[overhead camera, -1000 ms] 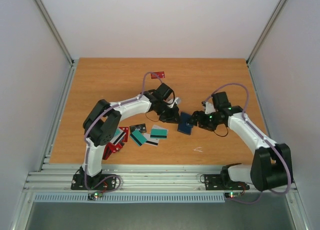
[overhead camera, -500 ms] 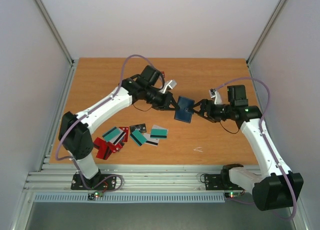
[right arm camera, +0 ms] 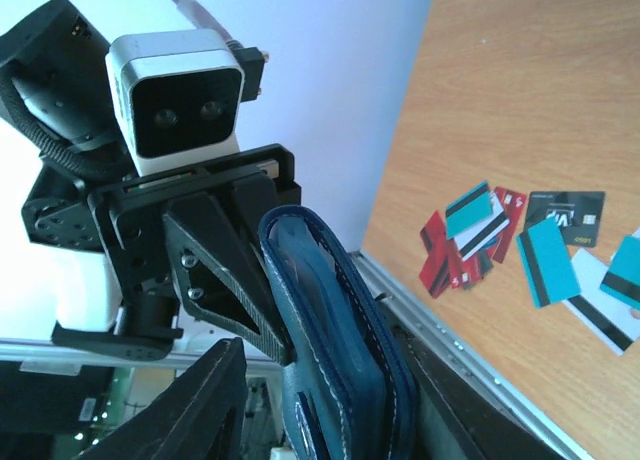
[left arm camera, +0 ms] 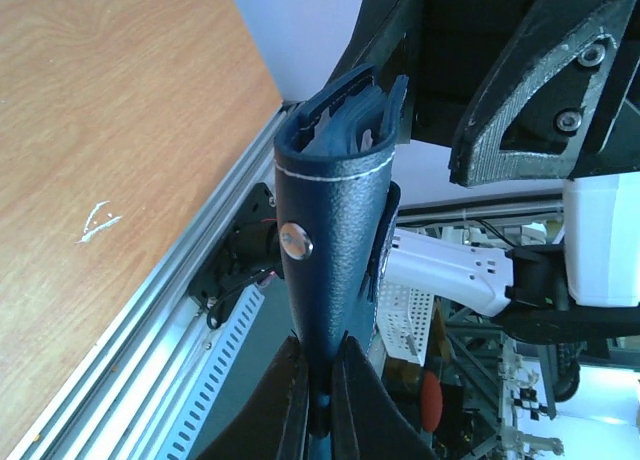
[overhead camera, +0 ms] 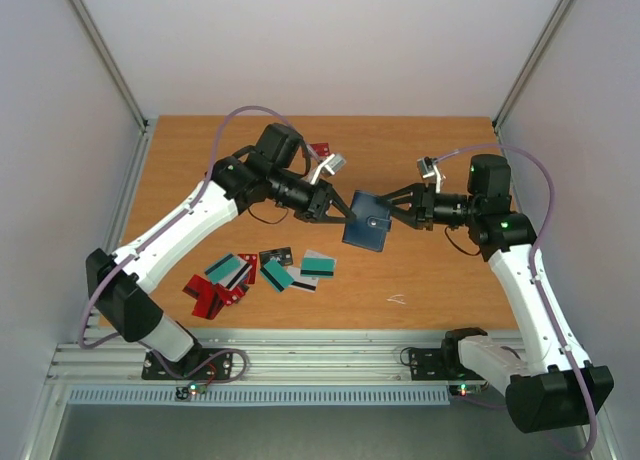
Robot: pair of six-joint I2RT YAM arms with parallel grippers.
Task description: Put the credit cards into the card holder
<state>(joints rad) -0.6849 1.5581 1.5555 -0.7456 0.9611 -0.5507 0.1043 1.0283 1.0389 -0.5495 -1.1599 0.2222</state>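
Top external view: the card holder (overhead camera: 368, 221), a dark navy folding wallet, hangs in mid-air over the middle of the counter (overhead camera: 440, 280), caught between the two arms. The left gripper (overhead camera: 343, 214) has its jaws pressed together on one edge of the wallet, which in the left wrist view rises straight up from that pinch. The right gripper (overhead camera: 397, 208) straddles the opposite edge with its jaws apart. In the right wrist view a sliver of background shows between one finger and the wallet, so it does not appear clamped.

The lift looks deliberate. With the wallet off the counter and held by one edge, the far side is left free for the second arm, probably to take over the grip or spread the fold so the pockets face out.

Up close, the cover has a pebbled, leather-like grain. White stitching runs along the rounded fold, and a small round metal snap (left arm camera: 296, 242) sits near the middle. Lighter grey-blue pocket layers show at the open end.

The credit cards (overhead camera: 270, 270) are not yet loaded. The thin, glossy plastic rectangles in red, teal, white and dark grey, several with a black stripe, lie scattered flat on the wood-grain counter, well apart from the wallet. One more red card (overhead camera: 320, 150) lies behind the left arm.
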